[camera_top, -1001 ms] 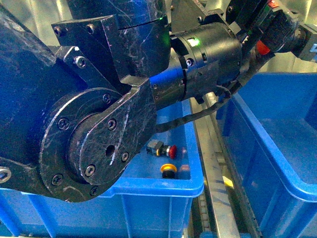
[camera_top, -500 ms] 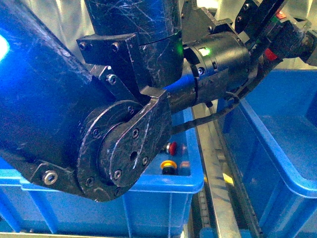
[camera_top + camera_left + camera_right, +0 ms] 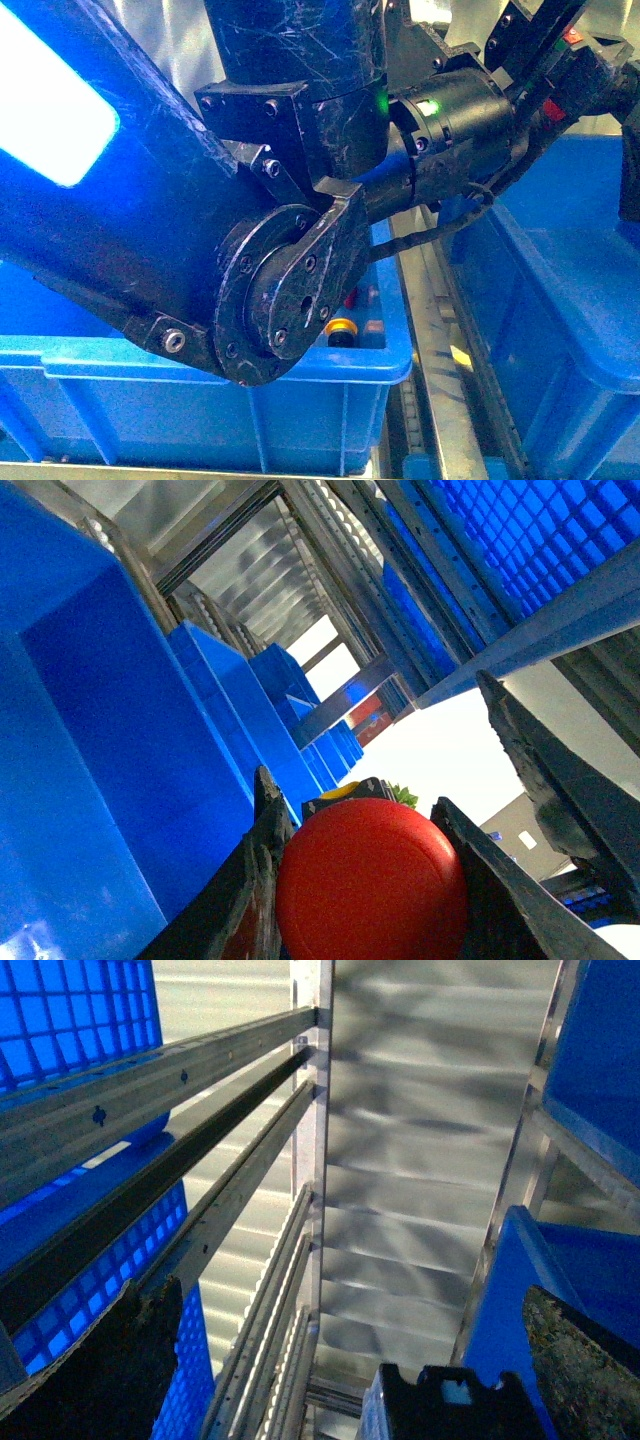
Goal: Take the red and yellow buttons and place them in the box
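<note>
Up close in the left wrist view, the left gripper (image 3: 355, 810) is clamped on a red button (image 3: 370, 880); the domed cap fills the gap, with one black finger (image 3: 255, 880) tight on one side and the other pressed on the opposite side; there's a bit of yellow poking out just behind the cap, can't tell what it is; blue bins and metal racking run off behind it

From the front camera, the left arm (image 3: 150, 230) hogs most of the picture, so you can't see the gripper itself there; below it sits a blue bin (image 3: 300, 400), and in its corner a yellow button (image 3: 340, 328) lies right beside the arm's round joint; a sliver of red (image 3: 350, 297) shows just above it, mostly hidden by the joint; over to the right, across a metal rail (image 3: 430, 330), there's the big blue box (image 3: 560, 310), well apart from the yellow button

On the right wrist cam, the right gripper (image 3: 345, 1295) has its fingers (image 3: 100, 1360) spread wide with nothing between them, just racking and ribbed metal panels beyond
</note>
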Robot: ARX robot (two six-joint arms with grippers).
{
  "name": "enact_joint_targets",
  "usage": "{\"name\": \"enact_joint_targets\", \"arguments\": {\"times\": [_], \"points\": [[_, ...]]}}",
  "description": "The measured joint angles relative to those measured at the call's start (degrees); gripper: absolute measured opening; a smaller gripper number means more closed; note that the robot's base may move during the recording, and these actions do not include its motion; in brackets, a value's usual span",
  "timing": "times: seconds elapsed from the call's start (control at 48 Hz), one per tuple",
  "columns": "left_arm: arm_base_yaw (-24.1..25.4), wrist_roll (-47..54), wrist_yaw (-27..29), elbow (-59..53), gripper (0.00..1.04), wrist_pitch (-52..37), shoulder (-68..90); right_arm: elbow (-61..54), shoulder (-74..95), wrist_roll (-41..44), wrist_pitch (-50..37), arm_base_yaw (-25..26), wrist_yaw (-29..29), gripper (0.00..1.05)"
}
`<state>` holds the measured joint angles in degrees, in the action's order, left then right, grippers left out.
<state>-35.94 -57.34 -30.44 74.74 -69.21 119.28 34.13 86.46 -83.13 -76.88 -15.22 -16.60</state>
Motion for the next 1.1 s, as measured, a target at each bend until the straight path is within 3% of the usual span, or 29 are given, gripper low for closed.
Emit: {"name": "enact_joint_targets", "arguments": {"times": [0.313, 0.542, 0.792, 1.105], "points": [[-0.28, -0.22, 0.09, 0.98, 0.34, 0.22, 0.26, 1.01, -3.19, -0.02, 1.18, -1.07, -0.74, 0.98], [-0.5, -0.46, 0.13, 1.31, 0.34, 0.39, 0.31, 1.09, -3.58, 0.22, 2.6, -0.83, -1.03, 0.7], [-0.9, -0.52, 0.04, 2.16, 0.34, 0.79, 0.31, 0.28, -3.56, 0.39, 2.82, -0.09, -1.55, 0.3], [-1.07, 0.0, 1.42, 2.16, 0.34, 2.01, 0.37, -0.09, -2.73, 0.26, 2.82, 0.74, -1.53, 0.26]]}}
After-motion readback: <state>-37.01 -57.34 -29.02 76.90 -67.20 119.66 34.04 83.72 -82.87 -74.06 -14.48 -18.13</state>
